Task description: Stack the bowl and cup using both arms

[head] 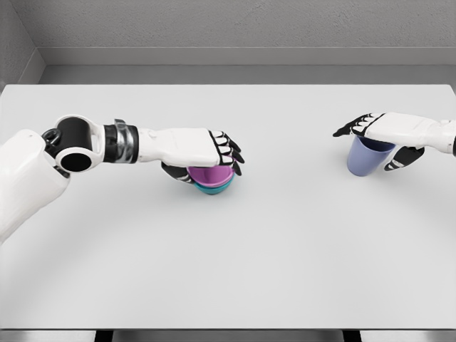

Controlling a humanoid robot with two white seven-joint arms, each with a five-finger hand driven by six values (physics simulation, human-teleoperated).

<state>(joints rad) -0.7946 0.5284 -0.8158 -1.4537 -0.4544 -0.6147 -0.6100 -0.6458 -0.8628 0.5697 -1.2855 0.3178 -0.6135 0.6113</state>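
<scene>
A: Right hand (388, 137) is open over the periwinkle plastic cup (365, 158), far right of the white table (285, 249).

B: Left hand (203, 151) clasps the purple-over-teal nested bowls (212, 179) left of centre. Cup lies well apart, rightward; right arm nearer.

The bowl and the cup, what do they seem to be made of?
Bowl: likely matte plastic, flat purple over a teal base, no glints. Cup: the same dull look in solid periwinkle blue, probably plastic. Both are simulator renders, so the material stays a guess.
</scene>
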